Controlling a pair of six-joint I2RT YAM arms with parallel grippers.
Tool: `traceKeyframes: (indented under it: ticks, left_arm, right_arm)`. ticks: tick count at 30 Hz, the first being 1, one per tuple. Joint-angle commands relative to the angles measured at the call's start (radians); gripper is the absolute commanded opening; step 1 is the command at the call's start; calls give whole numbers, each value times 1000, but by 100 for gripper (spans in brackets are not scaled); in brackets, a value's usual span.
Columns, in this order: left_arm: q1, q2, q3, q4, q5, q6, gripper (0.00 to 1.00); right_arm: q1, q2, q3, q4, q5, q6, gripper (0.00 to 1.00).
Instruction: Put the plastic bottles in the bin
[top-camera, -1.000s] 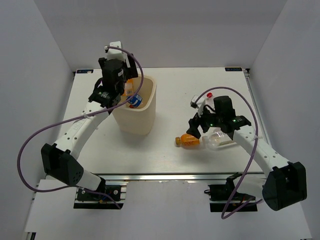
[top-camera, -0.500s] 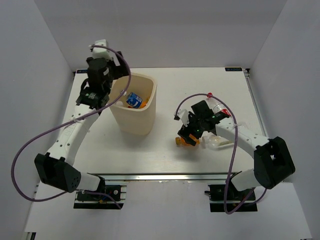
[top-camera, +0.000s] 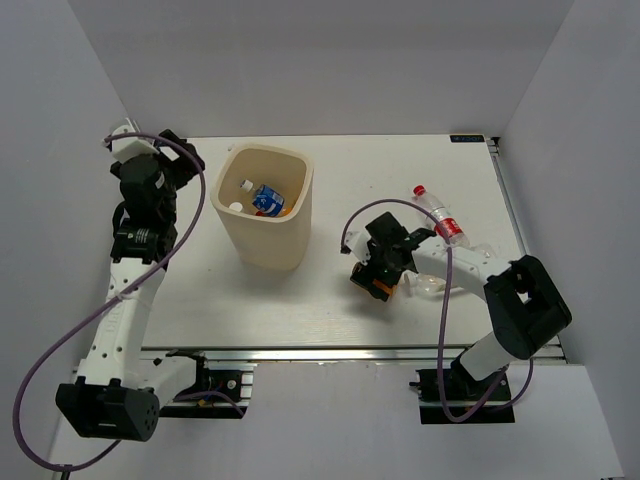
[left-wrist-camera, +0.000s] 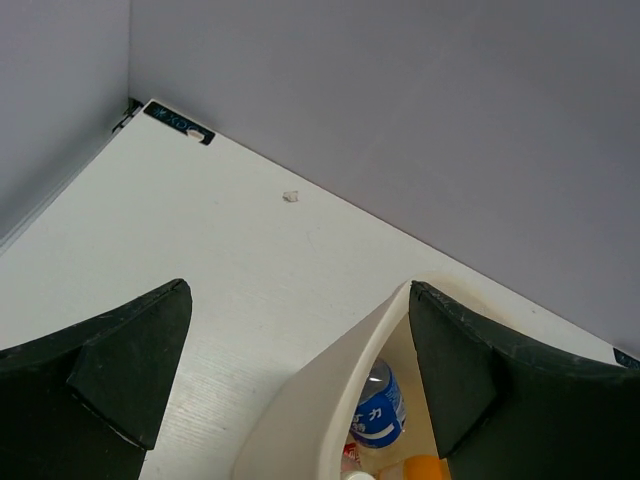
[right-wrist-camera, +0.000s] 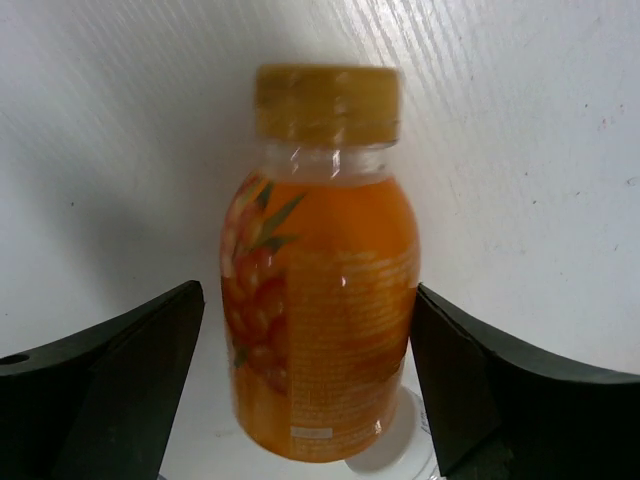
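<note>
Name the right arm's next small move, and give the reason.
Likely close the right gripper on the orange bottle. The wrist view shows the bottle lying on the table between the open jaws, a gap on the left side only, so nothing is gripped yet. Once held, it can go to the bin.

bin (top-camera: 268, 240) left on table (top-camera: 350, 165), bottles (top-camera: 268, 198) inside | near bottle (right-wrist-camera: 320, 290) right of bin | far bottle (top-camera: 438, 218) behind it

place: lab test cell | evidence: white table (top-camera: 350, 160), bare grey walls (top-camera: 320, 60)
</note>
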Motion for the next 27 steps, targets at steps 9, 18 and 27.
traceKeyframes:
  ticks: [9, 18, 27]
  left_arm:
    - [11, -144, -152, -97, -38, -153, 98]
    - [11, -279, -249, -172, -139, -255, 98]
    - [11, -332, -298, -174, -185, -270, 98]
  right_arm:
    - [7, -74, 15, 177, -63, -1, 49]
    - [6, -295, 216, 327, -160, 38, 52]
    - [16, -32, 729, 409, -526, 276, 50]
